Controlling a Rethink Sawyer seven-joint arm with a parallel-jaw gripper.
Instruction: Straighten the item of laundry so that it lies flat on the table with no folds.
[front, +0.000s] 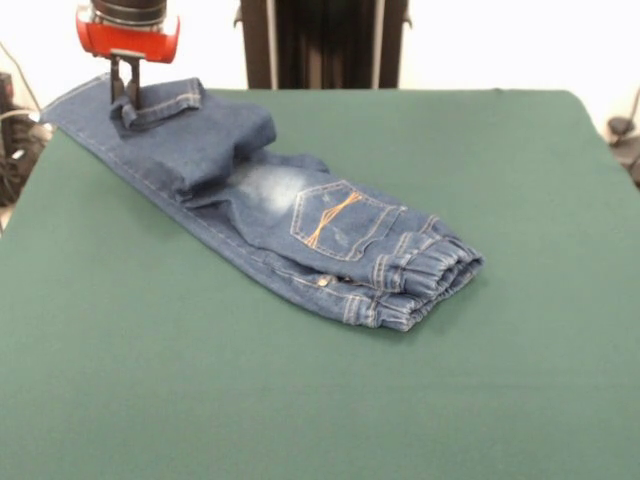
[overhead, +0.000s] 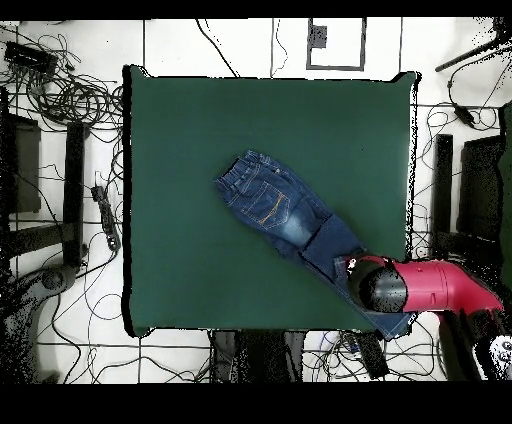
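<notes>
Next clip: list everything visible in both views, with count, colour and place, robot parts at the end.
jeans: one pair, blue denim with a pale faded patch and an orange-stitched pocket, lying diagonally on the table, waistband toward the middle, leg end folded back over itself at the table's edge under the gripper.
table: one, dark green cloth top, much larger than the jeans.
cables: many, black, scattered on the floor around the table in the overhead view.
floor: pale tiles, surrounding the table.
arm: one, red and black, reaching over the table corner.
gripper: one, dark fingers shut on the folded leg cuff.
</notes>
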